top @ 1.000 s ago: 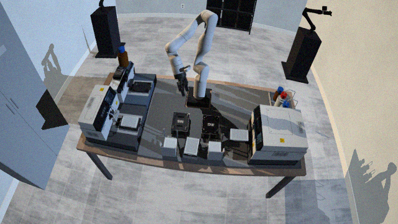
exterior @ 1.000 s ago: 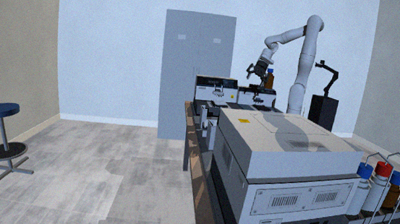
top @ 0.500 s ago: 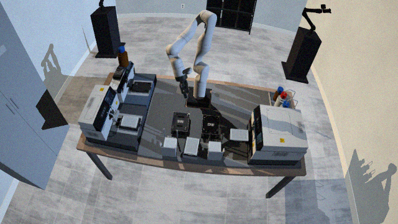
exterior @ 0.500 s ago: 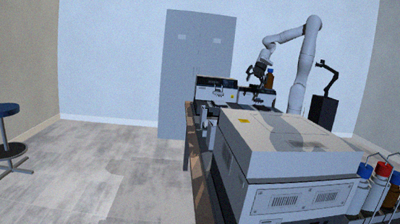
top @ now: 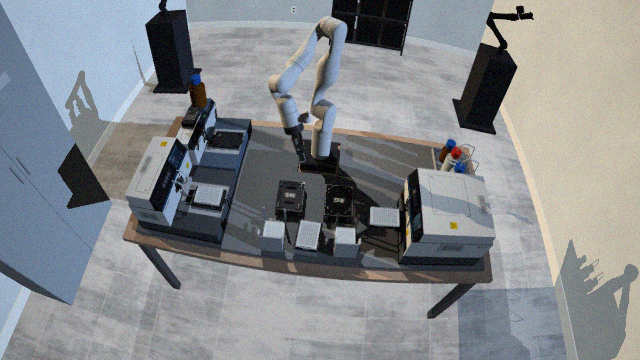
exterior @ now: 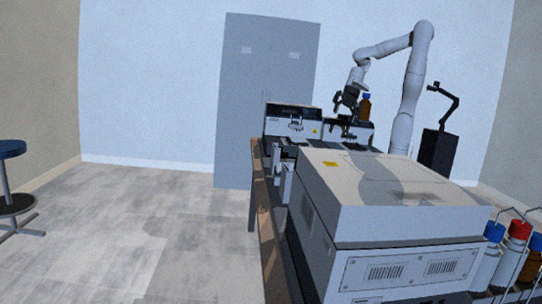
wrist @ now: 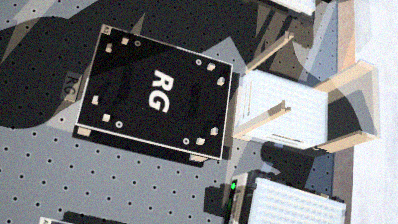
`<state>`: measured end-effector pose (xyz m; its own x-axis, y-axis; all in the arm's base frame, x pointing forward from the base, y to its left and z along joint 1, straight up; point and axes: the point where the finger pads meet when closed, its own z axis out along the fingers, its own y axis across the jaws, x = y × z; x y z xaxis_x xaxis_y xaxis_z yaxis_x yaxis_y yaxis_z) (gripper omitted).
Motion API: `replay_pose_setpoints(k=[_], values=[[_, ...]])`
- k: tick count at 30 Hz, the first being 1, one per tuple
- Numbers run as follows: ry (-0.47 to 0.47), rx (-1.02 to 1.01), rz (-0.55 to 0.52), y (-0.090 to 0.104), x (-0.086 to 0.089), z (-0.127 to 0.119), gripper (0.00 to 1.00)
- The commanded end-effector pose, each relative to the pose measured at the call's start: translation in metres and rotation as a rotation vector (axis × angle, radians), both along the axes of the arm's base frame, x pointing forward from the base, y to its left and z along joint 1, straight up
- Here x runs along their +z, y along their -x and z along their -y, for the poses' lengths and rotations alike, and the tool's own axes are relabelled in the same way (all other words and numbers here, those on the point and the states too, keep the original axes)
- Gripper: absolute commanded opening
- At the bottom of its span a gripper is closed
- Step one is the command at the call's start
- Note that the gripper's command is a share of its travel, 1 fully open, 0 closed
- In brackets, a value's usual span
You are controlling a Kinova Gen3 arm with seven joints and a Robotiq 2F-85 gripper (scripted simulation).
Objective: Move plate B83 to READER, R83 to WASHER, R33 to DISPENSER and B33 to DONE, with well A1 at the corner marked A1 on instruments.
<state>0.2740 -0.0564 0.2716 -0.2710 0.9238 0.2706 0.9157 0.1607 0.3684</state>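
Note:
My gripper [top: 301,154] hangs open and empty above the deck in front of the arm's base; it also shows in the side view [exterior: 346,103]. Its fingers are out of the wrist view. Below it is the black regrip nest RG [wrist: 155,97], empty, also seen from above [top: 291,197]. Right of RG in the wrist view stands a walled stack rack [wrist: 287,110] with a white plate inside. A white plate [wrist: 295,204] sits on a station beside a green light. From above, white plates lie at the table front [top: 307,234], by the right instrument [top: 384,216] and on the left instrument [top: 207,195]. Plate labels are unreadable.
A second black nest [top: 340,200] sits left of RG. Two racks [top: 273,235] [top: 345,236] flank the front plate. A large grey instrument [top: 447,210] fills the table's right end, with bottles [top: 452,155] behind it. Two instruments [top: 165,180] and a brown bottle [top: 197,92] stand at the left.

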Motion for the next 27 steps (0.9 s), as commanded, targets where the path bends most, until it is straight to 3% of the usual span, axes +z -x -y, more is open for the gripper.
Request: replay_pose_setpoints(k=[1,27], values=[[0.016,0.027,-0.004,-0.001,-0.002,-0.002,1.0],[0.122,0.217,-0.034,-0.007,-0.022,-0.016,1.0]])
